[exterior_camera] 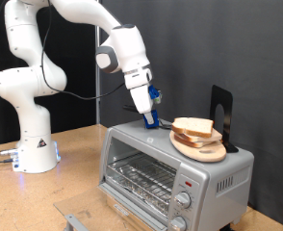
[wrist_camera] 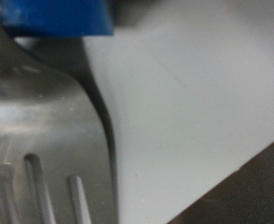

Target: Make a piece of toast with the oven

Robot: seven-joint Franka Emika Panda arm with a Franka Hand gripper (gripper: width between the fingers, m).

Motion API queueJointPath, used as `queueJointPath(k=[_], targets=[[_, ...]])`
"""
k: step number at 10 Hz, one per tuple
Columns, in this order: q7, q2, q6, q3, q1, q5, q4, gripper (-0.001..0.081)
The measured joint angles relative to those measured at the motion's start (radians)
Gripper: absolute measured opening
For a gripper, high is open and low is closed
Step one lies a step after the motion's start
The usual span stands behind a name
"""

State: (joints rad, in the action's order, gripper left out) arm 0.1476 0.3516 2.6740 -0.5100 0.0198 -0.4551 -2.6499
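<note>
The silver toaster oven (exterior_camera: 166, 171) stands at the exterior view's lower right, with its glass door open and the wire rack showing inside. A stack of bread slices lies on a round wooden plate (exterior_camera: 201, 149) on the oven's top. My gripper (exterior_camera: 150, 119), with blue fingers, points down and touches or nearly touches the oven's top, just to the exterior view's left of the bread, holding nothing that I can see. The wrist view is close and blurred: a blue finger (wrist_camera: 58, 14) and a slotted silver spatula on the oven's top (wrist_camera: 34, 140). The bread is out of that view.
A black upright stand (exterior_camera: 221, 114) sits on the oven's top behind the plate. Two round knobs (exterior_camera: 184, 200) and a red light (exterior_camera: 188, 181) are on the oven's front. The robot's base (exterior_camera: 31, 149) stands on the wooden table at the exterior view's left.
</note>
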Motion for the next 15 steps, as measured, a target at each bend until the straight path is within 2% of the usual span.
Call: queueJointPath(k=[1, 3, 4, 5, 9, 10, 11, 13, 15], targets=[[0.002, 0.0, 0.003, -0.002, -0.002, 0.0, -0.001, 0.08], [0.003, 0.0, 0.004, -0.002, -0.005, 0.0, -0.001, 0.0542], [0.003, 0.0, 0.004, -0.002, -0.005, 0.0, -0.002, 0.0542], [0.002, 0.0, 0.004, -0.002, -0.005, 0.0, -0.003, 0.0425], [-0.005, 0.0, 0.028, 0.0, 0.003, -0.035, -0.006, 0.0425], [-0.028, 0.001, 0.043, 0.007, 0.019, -0.078, -0.006, 0.0425], [-0.06, 0.005, 0.055, 0.017, 0.039, -0.123, -0.006, 0.0378], [-0.113, 0.03, 0.068, 0.037, 0.076, -0.191, -0.006, 0.0381], [-0.127, 0.065, 0.057, 0.043, 0.095, -0.22, -0.006, 0.0383]])
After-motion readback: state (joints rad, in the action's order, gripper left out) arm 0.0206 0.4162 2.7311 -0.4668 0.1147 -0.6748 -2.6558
